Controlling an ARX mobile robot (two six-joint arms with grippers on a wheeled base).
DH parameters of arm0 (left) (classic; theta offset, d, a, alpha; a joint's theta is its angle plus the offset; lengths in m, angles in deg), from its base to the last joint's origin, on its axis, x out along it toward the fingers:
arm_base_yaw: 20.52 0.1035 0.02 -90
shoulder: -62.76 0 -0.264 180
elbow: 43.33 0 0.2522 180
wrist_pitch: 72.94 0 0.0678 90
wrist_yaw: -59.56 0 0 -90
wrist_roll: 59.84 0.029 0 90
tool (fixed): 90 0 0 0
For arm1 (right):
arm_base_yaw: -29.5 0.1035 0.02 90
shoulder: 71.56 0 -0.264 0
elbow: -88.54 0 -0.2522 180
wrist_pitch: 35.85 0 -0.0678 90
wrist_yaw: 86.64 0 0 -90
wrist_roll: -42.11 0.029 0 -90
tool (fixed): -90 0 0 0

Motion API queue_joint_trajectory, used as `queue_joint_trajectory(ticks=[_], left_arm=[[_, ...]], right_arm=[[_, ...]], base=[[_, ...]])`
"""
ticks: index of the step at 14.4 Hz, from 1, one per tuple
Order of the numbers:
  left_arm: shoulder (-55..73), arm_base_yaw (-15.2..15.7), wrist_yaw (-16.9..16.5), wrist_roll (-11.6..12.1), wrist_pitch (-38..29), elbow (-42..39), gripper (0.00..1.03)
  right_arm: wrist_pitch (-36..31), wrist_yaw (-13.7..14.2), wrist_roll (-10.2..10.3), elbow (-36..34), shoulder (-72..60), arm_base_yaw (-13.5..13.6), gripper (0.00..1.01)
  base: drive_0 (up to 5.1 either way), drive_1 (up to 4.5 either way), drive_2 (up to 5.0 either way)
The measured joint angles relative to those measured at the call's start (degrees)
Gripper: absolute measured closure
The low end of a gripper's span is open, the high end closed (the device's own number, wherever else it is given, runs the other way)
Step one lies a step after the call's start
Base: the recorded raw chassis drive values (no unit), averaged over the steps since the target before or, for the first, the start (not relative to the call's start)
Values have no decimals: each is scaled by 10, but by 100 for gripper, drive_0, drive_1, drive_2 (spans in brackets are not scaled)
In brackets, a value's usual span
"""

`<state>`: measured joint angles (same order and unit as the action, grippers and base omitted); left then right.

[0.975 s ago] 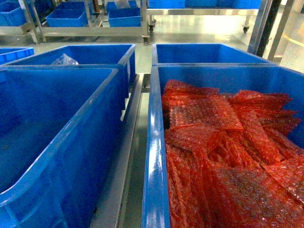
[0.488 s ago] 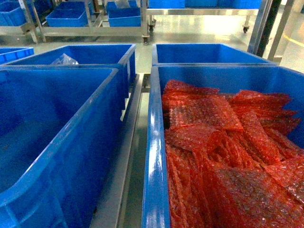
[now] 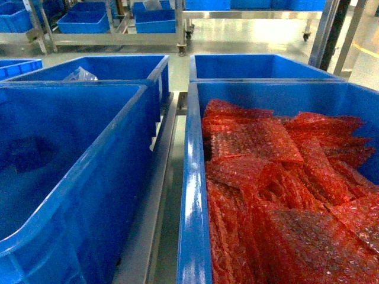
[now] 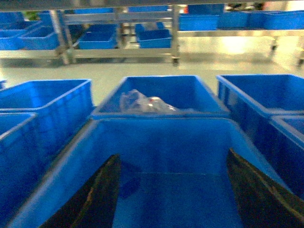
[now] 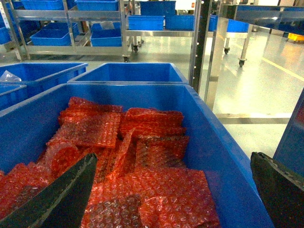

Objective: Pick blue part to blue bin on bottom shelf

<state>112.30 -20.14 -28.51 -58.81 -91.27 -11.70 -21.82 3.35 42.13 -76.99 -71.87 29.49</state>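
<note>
Left claw (image 4: pixel 171 190) hovers wide apart and empty above the blue bin (image 4: pixel 161 142); the blue part (image 3: pixel 26 154), dim against its floor, could be missed. Right claw (image 5: pixel 175 190) likewise gapes.

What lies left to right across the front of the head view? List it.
Near-left blue bin → metal rail between the bins → near-right blue bin → red bubble-wrap bags inside it.

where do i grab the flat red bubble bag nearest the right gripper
Likely from straight above: the red bubble bag lies flat on the pile, so pinch its far edge, which overlaps other bags; the bin wall crowds its right side.
</note>
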Motion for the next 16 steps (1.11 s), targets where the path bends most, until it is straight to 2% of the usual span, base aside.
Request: queue_joint_trajectory(ticks=[1,2,5,11,13,15,16], left_arm=[[-16,-6,-20,-5,-1,-27,53],[-38,-6,-20,-6,-2,-51,68],[-87,-4,-19,-7,5,-87,99],[-185,-4,-19,-8,56,-138,101],[-270,-4,-19,-8,103,-171,101],[-363,-4,-19,-8,188,-171,101],[-376,-4,-19,-8,202,-171,101]], right_arm=[[1,0,0,0,0,0,3],[0,0,0,0,0,0,3],[0,0,0,0,0,0,3],[0,0,0,0,0,0,3],[0,0,0,0,0,0,3],[0,0,0,0,0,0,3],[0,0,0,0,0,0,3]], base=[[0,0,0],[0,0,0],[0,0,0],[0,0,0],[0,0,0],[0,0,0],[0,0,0]])
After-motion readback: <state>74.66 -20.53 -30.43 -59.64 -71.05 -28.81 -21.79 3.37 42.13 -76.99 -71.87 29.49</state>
